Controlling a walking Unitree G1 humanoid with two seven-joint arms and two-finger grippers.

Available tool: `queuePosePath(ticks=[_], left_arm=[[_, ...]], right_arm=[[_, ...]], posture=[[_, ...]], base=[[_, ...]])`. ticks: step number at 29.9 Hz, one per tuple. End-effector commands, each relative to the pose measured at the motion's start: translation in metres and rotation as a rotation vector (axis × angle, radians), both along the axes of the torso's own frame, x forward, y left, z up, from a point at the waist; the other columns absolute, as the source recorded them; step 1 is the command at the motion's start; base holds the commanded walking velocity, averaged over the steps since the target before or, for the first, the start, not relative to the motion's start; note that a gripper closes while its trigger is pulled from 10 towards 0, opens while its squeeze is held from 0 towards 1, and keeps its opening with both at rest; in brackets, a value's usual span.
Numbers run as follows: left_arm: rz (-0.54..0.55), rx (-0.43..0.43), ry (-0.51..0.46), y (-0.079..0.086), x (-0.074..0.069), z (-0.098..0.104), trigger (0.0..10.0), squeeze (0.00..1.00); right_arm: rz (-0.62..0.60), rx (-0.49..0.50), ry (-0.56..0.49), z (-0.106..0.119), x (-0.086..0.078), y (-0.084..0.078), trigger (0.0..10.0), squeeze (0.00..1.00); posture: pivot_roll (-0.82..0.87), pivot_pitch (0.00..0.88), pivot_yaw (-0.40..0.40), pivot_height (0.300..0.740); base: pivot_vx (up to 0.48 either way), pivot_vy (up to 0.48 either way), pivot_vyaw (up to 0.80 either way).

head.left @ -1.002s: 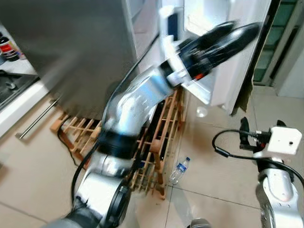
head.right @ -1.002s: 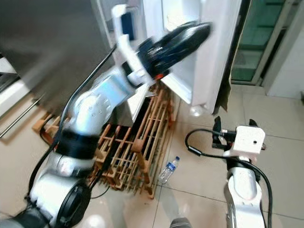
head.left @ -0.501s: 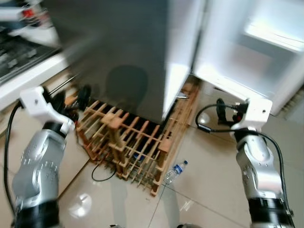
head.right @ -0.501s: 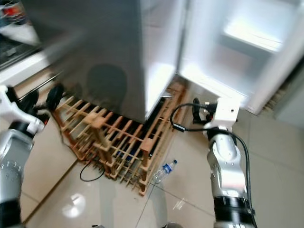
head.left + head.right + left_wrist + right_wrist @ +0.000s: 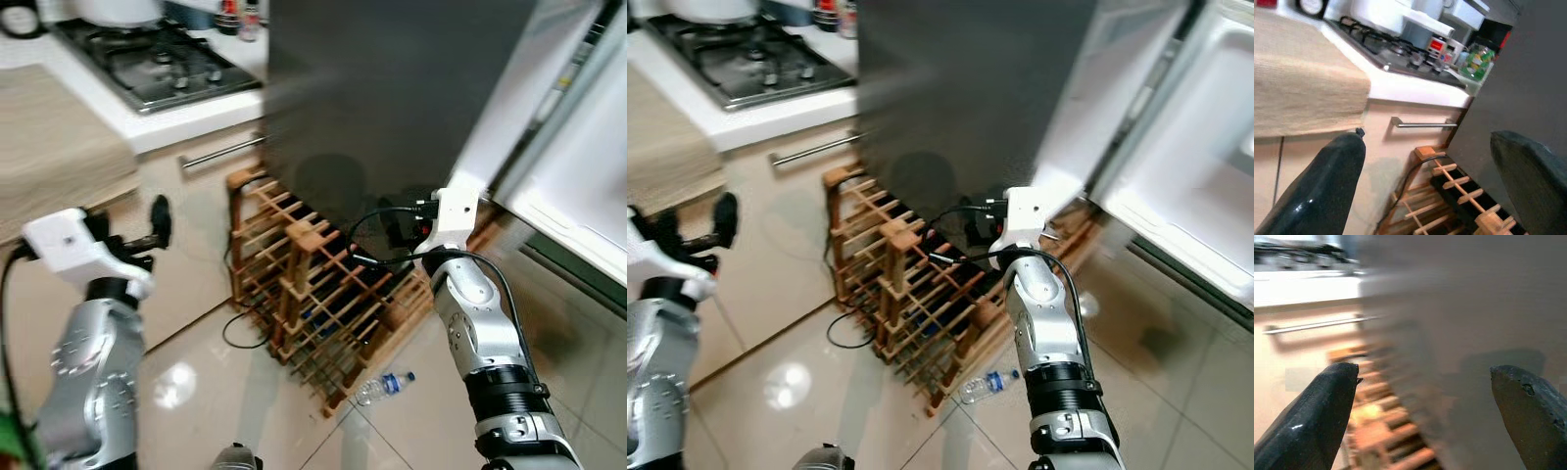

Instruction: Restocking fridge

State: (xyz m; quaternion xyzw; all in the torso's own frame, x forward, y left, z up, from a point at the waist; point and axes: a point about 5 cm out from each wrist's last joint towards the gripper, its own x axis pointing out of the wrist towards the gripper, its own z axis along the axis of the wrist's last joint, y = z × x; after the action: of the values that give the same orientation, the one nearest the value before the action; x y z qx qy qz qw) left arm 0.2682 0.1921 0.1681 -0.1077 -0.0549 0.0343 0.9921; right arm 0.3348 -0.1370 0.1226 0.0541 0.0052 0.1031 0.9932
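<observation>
Both grippers hang wide open and empty; the left gripper [image 5: 1425,181] faces the counter's edge [image 5: 186,132]. The right gripper [image 5: 1425,416] points at the fridge's grey side above the wooden rack [image 5: 313,294]; a water bottle [image 5: 384,388] lies on the floor just beside the rack's corner.

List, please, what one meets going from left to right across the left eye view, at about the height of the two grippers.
Left gripper → wooden rack → right gripper → open fridge door.

Rack [image 5: 313,294] before fridge [image 5: 392,98], bottle [image 5: 384,388] on floor [image 5: 225,392]
</observation>
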Motion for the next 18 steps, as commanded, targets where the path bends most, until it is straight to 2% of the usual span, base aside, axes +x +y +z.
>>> queuePosePath(ticks=[1, 2, 4, 7, 9, 12, 13, 14, 16, 18], left_arm=[[-0.07, 0.056, 0.001, -0.022, 0.008, -0.001, 10.0, 0.0], [-0.086, 0.069, -0.002, -0.027, 0.008, 0.0, 10.0, 0.0], [-0.149, 0.151, -0.017, -0.039, 0.009, 0.0, 10.0, 0.0], [-0.162, 0.113, -0.007, -0.04, 0.01, -0.002, 10.0, 0.0], [-0.163, 0.118, 0.014, -0.041, 0.011, -0.006, 10.0, 0.0], [-0.131, 0.149, 0.051, -0.034, 0.013, -0.01, 10.0, 0.0], [-0.111, 0.231, 0.085, -0.028, 0.013, -0.015, 10.0, 0.0], [-0.111, 0.231, 0.085, -0.028, 0.013, -0.015, 10.0, 0.0], [-0.084, 0.345, 0.116, -0.021, 0.014, -0.021, 10.0, 0.0], [-0.036, 0.353, 0.153, -0.008, 0.021, -0.026, 10.0, 0.0]], right_arm=[[-0.027, 0.029, -0.014, 0.002, 0.0, -0.008, 10.0, 0.0], [-0.03, 0.031, -0.017, 0.002, -0.001, -0.01, 10.0, 0.0], [-0.037, 0.021, -0.035, 0.006, -0.005, -0.015, 10.0, 0.0], [-0.038, 0.011, -0.044, 0.007, -0.006, -0.016, 10.0, 0.0], [-0.044, 0.009, -0.048, 0.007, -0.008, -0.02, 10.0, 0.0], [-0.044, 0.015, -0.048, 0.005, -0.012, -0.019, 10.0, 0.0], [-0.039, 0.016, -0.049, 0.003, -0.015, -0.016, 10.0, 0.0], [-0.039, 0.016, -0.049, 0.003, -0.015, -0.016, 10.0, 0.0], [-0.038, 0.017, -0.048, 0.002, -0.017, -0.013, 10.0, 0.0], [-0.079, -0.003, -0.018, -0.006, -0.02, -0.015, 10.0, 0.0]], posture=[[0.14, 0.0, -0.108, 0.74], [0.12, 0.0, -0.106, 0.74], [0.08, 0.0, -0.092, 0.74], [0.06, 0.0, -0.084, 0.74], [0.05, 0.0, -0.067, 0.74], [0.02, 0.0, -0.042, 0.74], [0.02, 0.0, -0.031, 0.74], [0.02, 0.0, -0.031, 0.74], [0.01, 0.0, -0.025, 0.74], [0.0, 0.0, -0.01, 0.74]], base=[[0.0, 0.0, 0.51], [0.0, 0.0, 0.51], [0.0, 0.0, 0.5], [0.0, 0.0, 0.51], [0.0, 0.0, 0.5], [0.0, 0.0, 0.51], [0.0, 0.0, 0.51], [0.0, 0.0, 0.51], [0.0, 0.0, 0.51], [0.0, 0.0, 0.25]])
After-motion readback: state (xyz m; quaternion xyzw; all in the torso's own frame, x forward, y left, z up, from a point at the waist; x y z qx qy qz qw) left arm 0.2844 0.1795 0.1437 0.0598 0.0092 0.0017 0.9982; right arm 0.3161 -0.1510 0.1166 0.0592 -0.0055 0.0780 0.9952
